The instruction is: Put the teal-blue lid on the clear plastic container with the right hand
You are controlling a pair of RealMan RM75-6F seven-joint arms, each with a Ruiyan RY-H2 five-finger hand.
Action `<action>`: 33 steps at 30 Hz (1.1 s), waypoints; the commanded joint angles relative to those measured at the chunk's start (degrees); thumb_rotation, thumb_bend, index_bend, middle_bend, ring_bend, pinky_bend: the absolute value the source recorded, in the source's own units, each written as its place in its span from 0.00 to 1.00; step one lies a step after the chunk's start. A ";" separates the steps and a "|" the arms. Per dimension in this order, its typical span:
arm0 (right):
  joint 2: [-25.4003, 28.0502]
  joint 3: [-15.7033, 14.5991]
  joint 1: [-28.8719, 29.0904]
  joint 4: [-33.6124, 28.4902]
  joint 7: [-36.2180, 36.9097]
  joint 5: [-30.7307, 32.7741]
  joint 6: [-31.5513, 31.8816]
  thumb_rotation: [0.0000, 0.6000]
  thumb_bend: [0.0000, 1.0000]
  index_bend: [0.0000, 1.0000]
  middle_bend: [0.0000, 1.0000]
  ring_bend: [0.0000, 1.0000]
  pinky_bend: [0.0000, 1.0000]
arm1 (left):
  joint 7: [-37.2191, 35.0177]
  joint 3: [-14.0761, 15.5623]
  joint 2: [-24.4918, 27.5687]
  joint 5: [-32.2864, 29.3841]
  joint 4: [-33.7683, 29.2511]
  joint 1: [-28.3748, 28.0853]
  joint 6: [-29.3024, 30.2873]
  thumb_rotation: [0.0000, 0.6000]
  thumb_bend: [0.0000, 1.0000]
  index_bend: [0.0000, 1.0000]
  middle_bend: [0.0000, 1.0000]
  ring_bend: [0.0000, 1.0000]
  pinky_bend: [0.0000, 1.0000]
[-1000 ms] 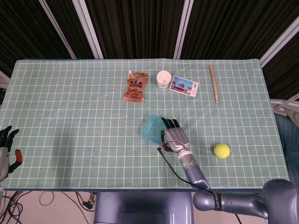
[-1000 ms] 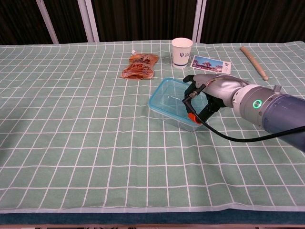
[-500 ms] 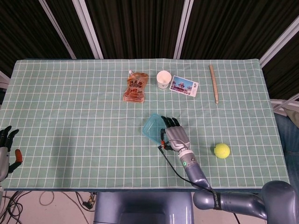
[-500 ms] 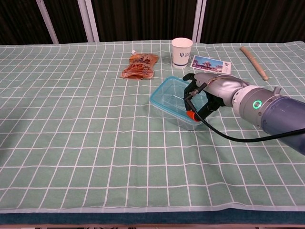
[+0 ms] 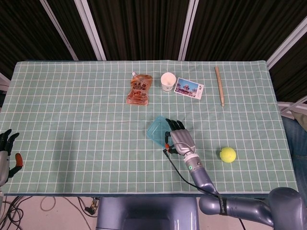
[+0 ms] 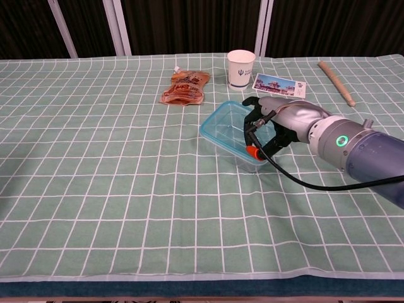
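Note:
The teal-blue lid [image 5: 156, 130] [image 6: 224, 125] lies on top of the clear plastic container [image 6: 245, 160] near the middle of the table. My right hand [image 5: 180, 139] [image 6: 273, 124] grips its right end, with the fingers laid over the lid's edge and the orange-tipped thumb against the container's near side. The right part of the lid is hidden under that hand. My left hand [image 5: 5, 152] hangs off the table's near left corner, fingers apart and holding nothing.
At the back stand an orange pouch [image 5: 139, 89], a paper cup [image 5: 168, 81], a postcard [image 5: 189, 88] and a wooden stick [image 5: 219, 85]. A tennis ball [image 5: 228, 154] lies right of my right hand. A black cable trails from the wrist toward the front edge.
The container with the lid has shifted slightly right and away, together with my right hand on it. The left hand has not moved.

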 commanded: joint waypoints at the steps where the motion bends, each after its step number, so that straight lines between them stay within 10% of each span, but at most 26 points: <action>1: -0.29 0.02 -0.29 0.62 0.85 -0.74 -0.19 1.00 0.45 0.73 0.06 0.00 0.00 | 0.03 -0.01 -0.03 -0.04 0.05 0.00 -0.01 1.00 0.64 0.11 0.00 0.00 0.00; 23: -0.26 1.64 -1.07 1.54 3.78 -3.35 -0.72 1.00 0.45 0.72 0.05 0.00 0.00 | 0.15 -0.04 -0.09 -0.05 0.06 -0.01 0.06 1.00 0.64 0.11 0.00 0.00 0.00; 33: 5.67 7.02 -1.12 -7.44 2.80 -1.02 1.90 1.00 0.36 0.16 0.00 0.00 0.00 | -0.09 -0.02 0.05 -0.01 -0.02 -0.02 -0.06 1.00 0.64 0.11 0.00 0.00 0.00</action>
